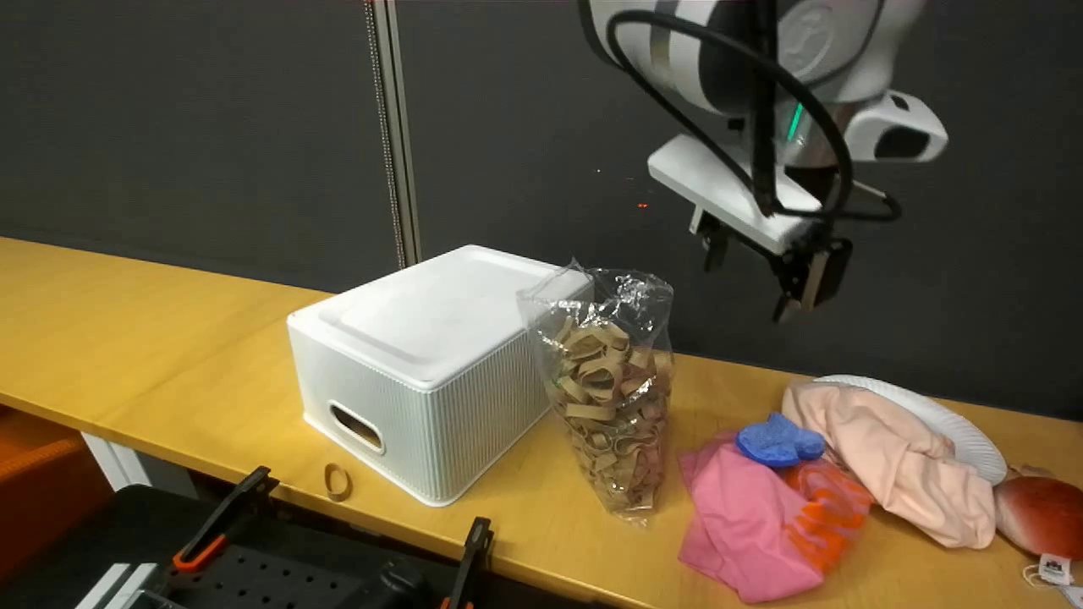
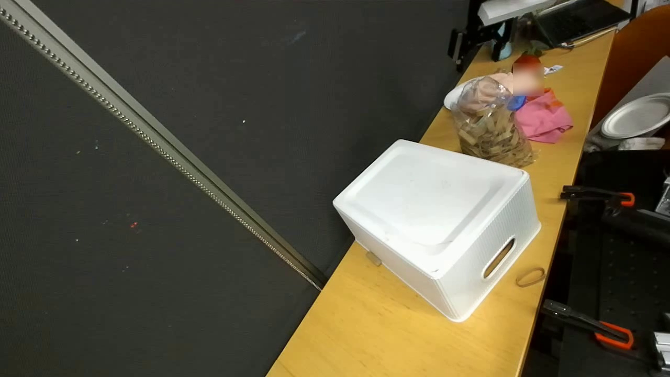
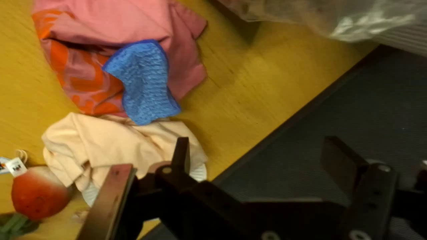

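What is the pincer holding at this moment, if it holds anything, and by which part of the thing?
Nothing is held. The pincer hangs open in the air, with nothing between its jaws; the peach cloth lies lower, apart from it.

i see a wooden table (image 1: 169, 355). on it are a white box (image 1: 448, 330), a clear bag (image 1: 605, 414), pink cloth (image 1: 736, 524) and pale cloth (image 1: 897, 469).
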Robot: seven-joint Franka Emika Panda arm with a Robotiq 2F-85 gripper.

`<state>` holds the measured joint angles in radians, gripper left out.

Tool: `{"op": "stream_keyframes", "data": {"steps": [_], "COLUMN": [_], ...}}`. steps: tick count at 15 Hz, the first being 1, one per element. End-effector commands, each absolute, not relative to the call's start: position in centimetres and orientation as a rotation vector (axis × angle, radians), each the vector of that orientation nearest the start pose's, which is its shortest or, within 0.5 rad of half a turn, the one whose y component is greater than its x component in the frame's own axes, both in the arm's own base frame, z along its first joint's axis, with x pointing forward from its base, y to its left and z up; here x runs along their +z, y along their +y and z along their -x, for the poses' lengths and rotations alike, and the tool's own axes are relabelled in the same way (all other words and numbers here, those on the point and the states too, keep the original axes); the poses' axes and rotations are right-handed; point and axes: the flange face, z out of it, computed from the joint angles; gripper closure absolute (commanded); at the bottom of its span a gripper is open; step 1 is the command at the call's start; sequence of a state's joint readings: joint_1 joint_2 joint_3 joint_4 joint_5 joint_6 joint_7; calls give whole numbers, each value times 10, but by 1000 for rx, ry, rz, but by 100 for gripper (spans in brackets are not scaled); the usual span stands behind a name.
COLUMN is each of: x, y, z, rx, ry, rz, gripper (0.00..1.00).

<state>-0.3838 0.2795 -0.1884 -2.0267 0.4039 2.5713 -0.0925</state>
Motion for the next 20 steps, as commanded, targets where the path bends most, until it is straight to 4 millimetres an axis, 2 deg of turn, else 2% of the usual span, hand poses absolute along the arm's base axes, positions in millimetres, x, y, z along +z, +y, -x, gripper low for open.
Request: {"op": "stream_keyframes", "data": {"steps": [1,4,6,10,13,17,20], "x": [401,425,425,408,390,354,339], "y": [-274,-210,-169,-95,-49,-5,23], "z": [-538,-561,-574,-596,-606,-608,-592], "rx": [-598,-638,-630,-586,-511,-380,-244], "ry": [979,801,706,515,406,328,293], "rz": [2844,2877,2879,2888,2893,2895,2931], "gripper": [0,0,0,0,0,0,0]}}
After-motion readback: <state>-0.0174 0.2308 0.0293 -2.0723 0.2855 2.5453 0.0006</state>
